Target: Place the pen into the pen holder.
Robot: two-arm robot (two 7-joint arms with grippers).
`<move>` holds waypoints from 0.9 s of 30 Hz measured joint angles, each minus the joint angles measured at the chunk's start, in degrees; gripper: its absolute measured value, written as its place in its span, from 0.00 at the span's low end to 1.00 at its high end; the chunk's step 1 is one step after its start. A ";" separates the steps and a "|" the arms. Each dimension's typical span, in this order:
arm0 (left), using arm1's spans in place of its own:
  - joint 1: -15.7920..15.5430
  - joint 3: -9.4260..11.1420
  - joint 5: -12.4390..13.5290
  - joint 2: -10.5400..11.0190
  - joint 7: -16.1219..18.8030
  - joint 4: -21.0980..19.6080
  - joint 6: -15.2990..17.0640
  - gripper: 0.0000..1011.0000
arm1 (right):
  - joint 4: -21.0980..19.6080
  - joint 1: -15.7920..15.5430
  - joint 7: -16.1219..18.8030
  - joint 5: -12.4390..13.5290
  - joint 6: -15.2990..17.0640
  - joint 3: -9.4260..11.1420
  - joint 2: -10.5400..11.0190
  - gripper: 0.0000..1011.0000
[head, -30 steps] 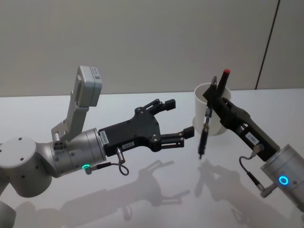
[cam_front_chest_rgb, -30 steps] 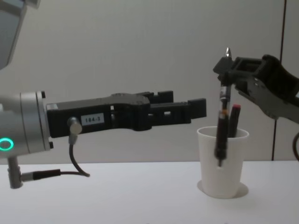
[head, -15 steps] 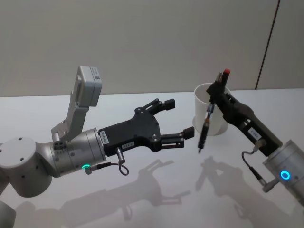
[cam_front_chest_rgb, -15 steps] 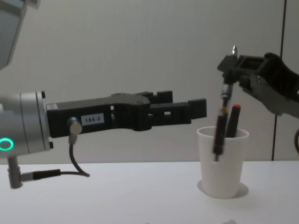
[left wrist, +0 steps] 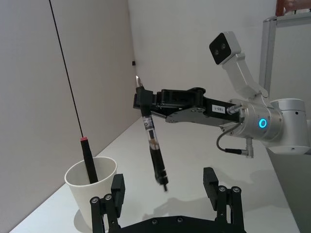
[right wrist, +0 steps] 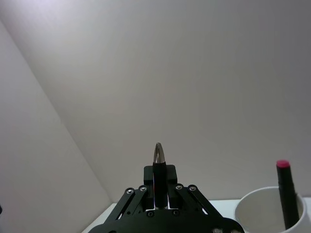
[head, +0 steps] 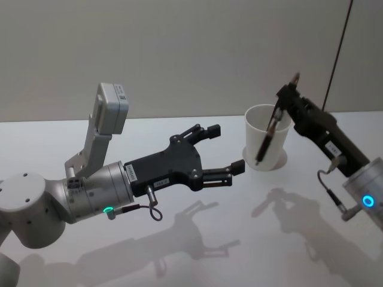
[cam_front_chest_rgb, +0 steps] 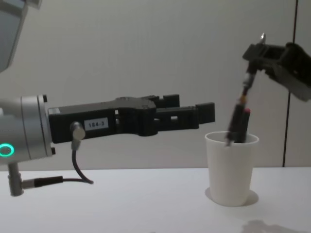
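Table surface (head: 197, 251), white, is occupied by the pen holder (head: 264, 146), a white paper cup standing upright on it. To the left of the pen holder, the left gripper (head: 226, 150) is held level above the table with its fingers spread wide and nothing between them. Above and right of the pen holder, the right gripper (head: 286, 95) is clamped on the upper end of the pen (head: 267, 136), which is hung tilted, its lower tip in front of the cup. Inside the cup a red-capped pen (left wrist: 89, 160) is leaned.
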 joint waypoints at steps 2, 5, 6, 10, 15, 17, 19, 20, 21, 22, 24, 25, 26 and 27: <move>0.00 0.00 0.00 0.01 0.00 0.00 0.00 0.99 | 0.29 0.64 -0.21 -0.84 -0.51 0.24 0.09 0.15; 0.00 0.00 0.00 0.00 0.00 0.00 0.00 0.99 | 0.75 1.44 -0.48 -2.10 -1.27 0.49 0.15 0.15; 0.00 0.00 0.00 0.01 0.00 0.00 0.00 0.99 | 0.86 1.73 -0.54 -2.40 -1.45 0.55 0.16 0.15; 0.00 0.00 0.00 0.01 0.00 0.00 0.00 0.99 | 1.68 3.03 -0.95 -4.50 -2.67 0.83 0.13 0.15; 0.00 0.00 0.00 0.01 0.00 0.00 0.00 0.99 | 2.83 4.83 -1.43 -7.04 -4.12 1.17 -0.06 0.15; 0.00 0.00 0.00 0.00 0.00 0.00 0.00 0.99 | 3.16 5.31 -1.58 -7.66 -4.44 1.25 -0.12 0.15; 0.00 0.00 0.00 0.01 0.00 0.00 0.00 0.99 | 3.57 5.84 -1.72 -8.41 -4.78 1.34 -0.18 0.15; 0.00 0.00 0.00 0.00 0.00 0.00 0.00 0.99 | 3.95 6.31 -1.91 -9.13 -5.10 1.44 -0.24 0.15; 0.00 0.00 0.00 0.01 0.00 0.00 0.00 0.99 | 4.12 6.54 -2.02 -9.45 -5.25 1.47 -0.27 0.15; 0.00 0.00 0.00 0.00 0.00 0.00 0.00 0.99 | 4.31 6.79 -2.06 -9.66 -5.33 1.51 -0.30 0.15; 0.00 0.00 0.00 0.01 0.00 0.00 0.00 0.99 | 5.03 7.60 -2.31 -10.65 -5.74 1.65 -0.41 0.15; 0.00 0.00 0.00 0.01 0.00 0.00 0.00 0.99 | 5.25 7.84 -2.40 -11.06 -5.89 1.67 -0.44 0.15; 0.00 0.00 0.00 0.00 0.00 0.00 0.00 0.99 | 5.83 8.40 -2.48 -11.60 -6.12 1.73 -0.53 0.15; 0.00 0.00 0.00 0.01 0.00 0.00 0.00 0.99 | 6.09 8.64 -2.54 -11.89 -6.22 1.77 -0.59 0.15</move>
